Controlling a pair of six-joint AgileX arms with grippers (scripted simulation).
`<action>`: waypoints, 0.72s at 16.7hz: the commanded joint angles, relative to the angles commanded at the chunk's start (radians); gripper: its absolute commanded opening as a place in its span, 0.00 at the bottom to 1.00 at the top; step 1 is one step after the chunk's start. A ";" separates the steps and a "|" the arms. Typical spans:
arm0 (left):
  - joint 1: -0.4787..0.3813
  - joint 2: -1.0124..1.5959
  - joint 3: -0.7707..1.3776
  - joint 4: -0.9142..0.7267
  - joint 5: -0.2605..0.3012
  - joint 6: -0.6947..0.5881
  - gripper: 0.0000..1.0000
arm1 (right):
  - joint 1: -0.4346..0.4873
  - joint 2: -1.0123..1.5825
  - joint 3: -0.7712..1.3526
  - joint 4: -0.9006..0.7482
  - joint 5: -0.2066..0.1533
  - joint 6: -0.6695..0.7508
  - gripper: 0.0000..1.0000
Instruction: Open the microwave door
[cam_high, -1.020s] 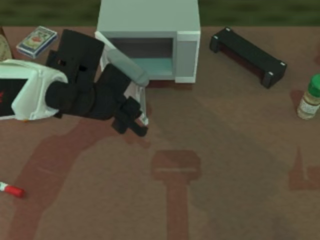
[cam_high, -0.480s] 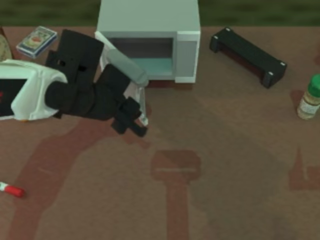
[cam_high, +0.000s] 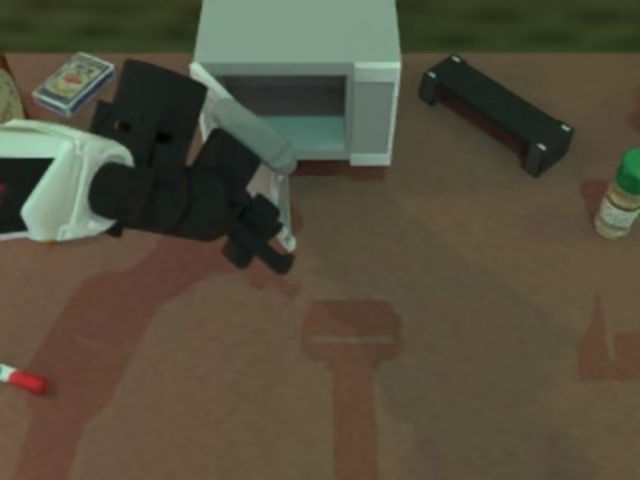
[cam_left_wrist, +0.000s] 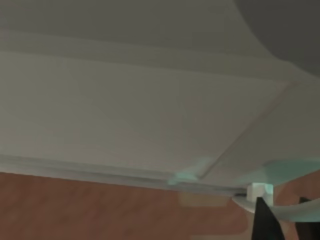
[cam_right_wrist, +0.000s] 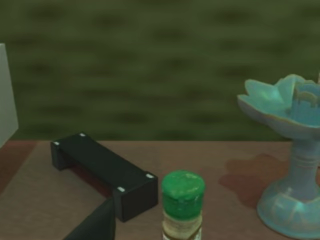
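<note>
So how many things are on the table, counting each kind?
Microwave: 1
Black block: 1
Jar with a green lid: 1
Card box: 1
Red and white pen: 1
Blue-green stand: 1
Total: 6
A round thing at the table's left edge is cut off, so I left it out.

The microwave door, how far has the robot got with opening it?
Done: the microwave door already stands swung out from the microwave, so the pale teal cavity shows. In hand: the left hand is at the door's free edge, by the handle. Left: probably only a bit more swing, then letting go. The right hand is out of the top view.
</note>
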 joint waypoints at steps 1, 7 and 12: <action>0.000 0.000 0.000 0.000 0.000 0.000 0.00 | 0.000 0.000 0.000 0.000 0.000 0.000 1.00; 0.000 0.000 0.000 0.000 0.000 0.000 0.00 | 0.000 0.000 0.000 0.000 0.000 0.000 1.00; 0.010 -0.003 -0.004 -0.012 0.026 0.030 0.00 | 0.000 0.000 0.000 0.000 0.000 0.000 1.00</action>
